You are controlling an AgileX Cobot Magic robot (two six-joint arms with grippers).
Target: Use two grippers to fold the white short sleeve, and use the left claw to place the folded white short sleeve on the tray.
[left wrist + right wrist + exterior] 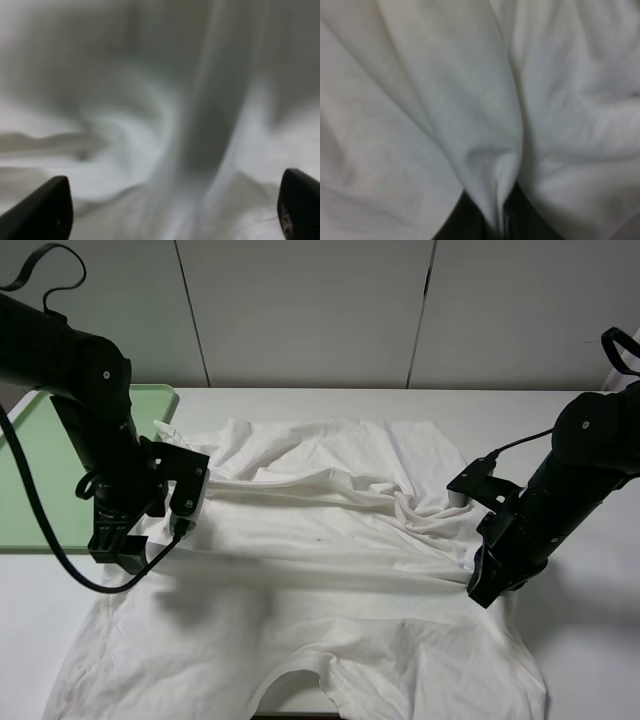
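- White short sleeve (330, 570): one, spread wrinkled across the middle of the one white table (590, 660), neck opening toward the near edge.
- Two short sleeves show, one at each near corner of the garment.
- Creases bunch across the middle of the cloth, running between the two arms.
- One pale green tray (150, 400) sits at the far left of the table. None of the white short sleeve lies on it. The cloth's far left corner is just beside the tray's right edge, and whether they touch cannot be told.
- Two black arms are lowered over the cloth, one on each side.
- Left gripper (118, 552): a little above the garment's left edge. In the left wrist view its (170, 210) two dark fingertips (42, 210) stand wide apart at opposite edges of the picture. Blurred white cloth (150, 125) lies across the gap, and nothing is pinched.
- Right gripper (485, 590): down at the garment's right edge. In the right wrist view its (502, 220) jaws are closed tight on one raised fold of the cloth (445, 100), which rises out from between the dark fingers.
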